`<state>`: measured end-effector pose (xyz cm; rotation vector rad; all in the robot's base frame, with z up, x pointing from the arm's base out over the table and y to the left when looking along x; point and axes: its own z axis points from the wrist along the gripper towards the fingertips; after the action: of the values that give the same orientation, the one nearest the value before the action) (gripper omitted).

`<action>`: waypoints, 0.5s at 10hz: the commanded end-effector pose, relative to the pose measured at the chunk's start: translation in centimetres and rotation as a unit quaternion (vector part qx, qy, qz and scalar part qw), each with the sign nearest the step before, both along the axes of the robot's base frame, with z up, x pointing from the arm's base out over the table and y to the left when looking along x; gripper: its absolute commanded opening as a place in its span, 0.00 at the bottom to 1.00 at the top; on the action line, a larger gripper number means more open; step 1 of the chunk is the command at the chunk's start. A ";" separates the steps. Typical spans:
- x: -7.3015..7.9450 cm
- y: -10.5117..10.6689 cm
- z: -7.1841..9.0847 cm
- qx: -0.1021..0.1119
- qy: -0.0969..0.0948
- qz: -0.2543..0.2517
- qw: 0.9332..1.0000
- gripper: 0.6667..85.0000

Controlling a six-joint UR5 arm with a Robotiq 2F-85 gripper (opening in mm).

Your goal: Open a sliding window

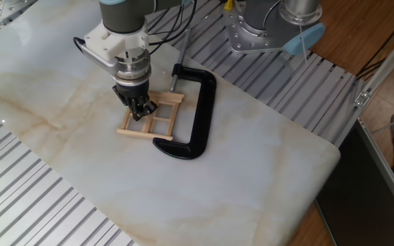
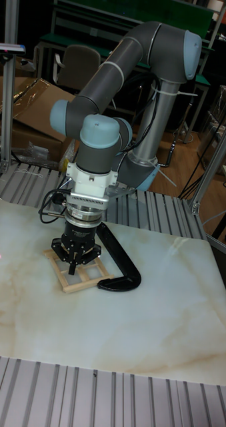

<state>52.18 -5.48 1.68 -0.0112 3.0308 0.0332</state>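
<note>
Pointing straight down, the pincer [image 1: 141, 111] has its dark fingertips [image 2: 73, 268] set into the sliding window [image 1: 153, 119], at the upper-left part of the frame as the fixed view shows it. Both fingers look drawn close together at a thin wooden stick, yet neither view shows plainly whether they grip it or only rest against it, so I cannot tell if the pincer is clamped.

That window lies flat on the pale marbled bench [image 1: 252, 157], a small frame of light wooden sticks with crossbars making panes (four or so can be made out in the fixed view). In the tall fixed view the window [image 2: 74, 278] shows below and around the pincer [image 2: 74, 265], its near corner sticking out toward the camera.

Just beside the window, on its right in the fixed view, a black C-clamp [image 1: 198, 109] lies on the bench. Its lower jaw touches or overlaps the window's bottom-right corner, and its screw end sits by the top-right corner. From the tall fixed view the clamp [image 2: 121, 270] curves out from behind the pincer.

Ribbed metal panels [image 1: 33, 198] border the marble slab, and the arm's grey base [image 1: 265, 27] stands beyond the bench's far edge.
</note>
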 end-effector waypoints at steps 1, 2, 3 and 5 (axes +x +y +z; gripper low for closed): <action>-0.1 0.2 -0.1 0.006 -0.002 -0.003 1.000 0.00; -0.1 0.2 -0.1 0.005 -0.002 -0.003 1.000 0.00; 0.0 0.1 -0.2 0.006 -0.004 -0.003 1.000 0.00; 0.0 0.1 -0.2 0.006 -0.004 -0.002 1.000 0.00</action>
<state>52.05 -5.49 1.41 -0.0151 3.0278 0.0347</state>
